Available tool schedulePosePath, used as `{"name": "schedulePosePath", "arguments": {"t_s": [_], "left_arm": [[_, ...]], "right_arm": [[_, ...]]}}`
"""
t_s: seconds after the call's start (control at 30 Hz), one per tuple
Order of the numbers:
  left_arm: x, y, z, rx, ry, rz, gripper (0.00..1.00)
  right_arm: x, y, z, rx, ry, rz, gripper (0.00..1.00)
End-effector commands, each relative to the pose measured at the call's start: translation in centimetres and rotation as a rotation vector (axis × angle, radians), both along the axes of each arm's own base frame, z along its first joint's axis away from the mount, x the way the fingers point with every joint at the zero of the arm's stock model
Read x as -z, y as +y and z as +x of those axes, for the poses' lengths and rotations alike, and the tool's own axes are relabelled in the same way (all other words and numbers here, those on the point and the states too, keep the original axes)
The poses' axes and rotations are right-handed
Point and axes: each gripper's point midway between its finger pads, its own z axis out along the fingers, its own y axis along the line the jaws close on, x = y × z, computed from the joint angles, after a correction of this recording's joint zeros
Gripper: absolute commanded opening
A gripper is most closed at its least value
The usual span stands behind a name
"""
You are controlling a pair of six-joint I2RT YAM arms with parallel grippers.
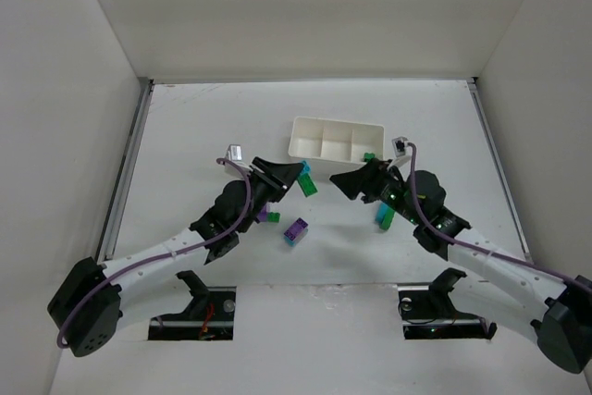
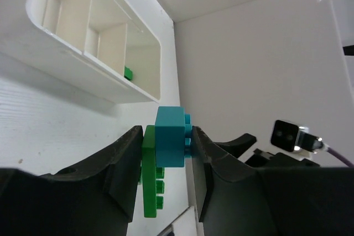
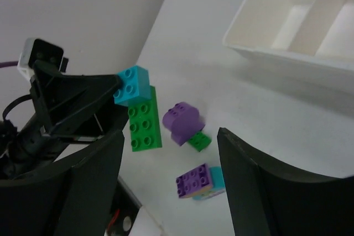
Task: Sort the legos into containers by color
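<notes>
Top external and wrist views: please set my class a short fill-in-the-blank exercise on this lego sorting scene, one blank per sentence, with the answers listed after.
1. The left pincer is shut on a stack made of a green plate and a ____ brick.
2. The white tray is split into ____ compartments.
3. The right pincer is ____ and holds nothing.
4. The single brick lying in the tray is coloured ____.

Missing words: teal; three; open; green.

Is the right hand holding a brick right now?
No, in the right wrist view the right hand is open wide, with nothing gripped in it.
</notes>
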Motion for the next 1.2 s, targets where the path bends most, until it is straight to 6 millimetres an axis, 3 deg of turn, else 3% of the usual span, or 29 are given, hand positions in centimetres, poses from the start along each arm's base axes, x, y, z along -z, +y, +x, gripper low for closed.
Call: {"name": "schedulePosePath", "arguments": {"t_s": [0.0, 0.3, 0.6, 0.9, 1.17], "left_arm": [[-2.3, -1.0, -0.5, 0.045, -0.018, -0.132, 0.2], [-1.5, -2.0, -1.6, 0.079, 0.002, -0.128, 0.21], [-1.6, -1.2, -1.8, 0.073, -0.004, -0.145, 0.21], [-1.9, -1.5, -2.1, 0.088, -0.014, -0.164, 0.22], [-1.2, -1.5, -2.2, 0.089, 0.003, -0.165, 0.26]], "right_arm": [[-2.9, 2.8, -2.6, -0.181, -0.03, 0.139, 0.75], [-2.5, 5.6, -3.6, -0.311, 0.009, 0.175, 0.69], [-0.6, 6.4, -3.6, -0.323, 0.064, 0.166, 0.59], [0.7, 7.0, -3.2, -0.327, 0.098, 0.171, 0.58], [0.1, 6.9, -3.7, -0.338, 0.087, 0.224, 0.3]]}}
